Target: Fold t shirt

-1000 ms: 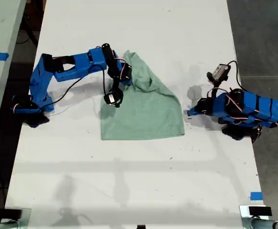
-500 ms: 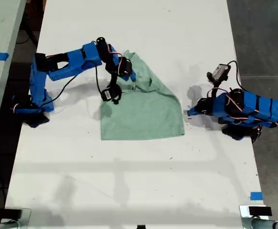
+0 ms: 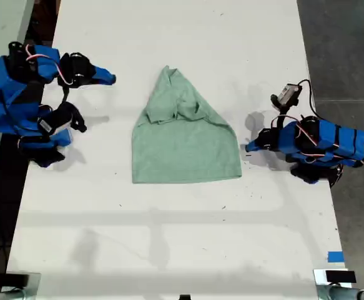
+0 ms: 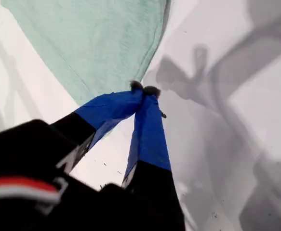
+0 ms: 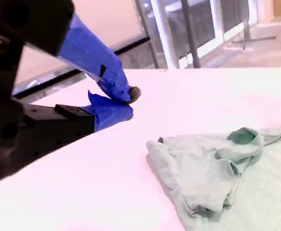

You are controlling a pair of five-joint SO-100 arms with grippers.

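While the t shirt [image 3: 185,137] lies partly folded at the middle of the white table [image 3: 169,250], narrowing to a bunched point at its far end in the exterior view, my first gripper [image 3: 249,147] sits clenched and empty just beside its edge at that view's right. My second gripper [image 3: 110,79] hangs well apart at the view's left, nearly closed, grasping nothing.
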